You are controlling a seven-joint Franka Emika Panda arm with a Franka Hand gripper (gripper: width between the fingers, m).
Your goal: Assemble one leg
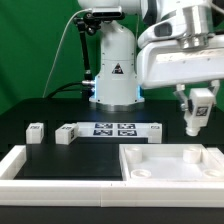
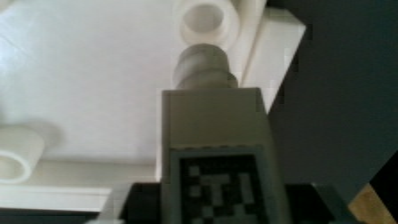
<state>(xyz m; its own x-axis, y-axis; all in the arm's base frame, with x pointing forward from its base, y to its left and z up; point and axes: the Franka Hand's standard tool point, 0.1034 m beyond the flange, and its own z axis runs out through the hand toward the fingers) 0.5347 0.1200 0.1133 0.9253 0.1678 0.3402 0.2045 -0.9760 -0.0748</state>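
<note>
My gripper (image 1: 198,112) is shut on a leg (image 1: 203,102), a small white block with a black-and-white tag, and holds it in the air above the far right corner of the large white tray-like part (image 1: 172,178). In the wrist view the leg (image 2: 214,110) stands out lengthwise from between my dark fingers (image 2: 146,206), and its narrow end points toward a round raised socket (image 2: 210,18) in the corner of the tray-like part (image 2: 89,70). The gripper (image 2: 217,203) clamps the tagged end.
Three more legs (image 1: 35,132) (image 1: 66,133) (image 1: 150,131) lie on the black table around the marker board (image 1: 112,128). A white L-shaped rail (image 1: 22,165) lies at the front on the exterior view's left. Another round post (image 2: 18,152) shows on the tray-like part.
</note>
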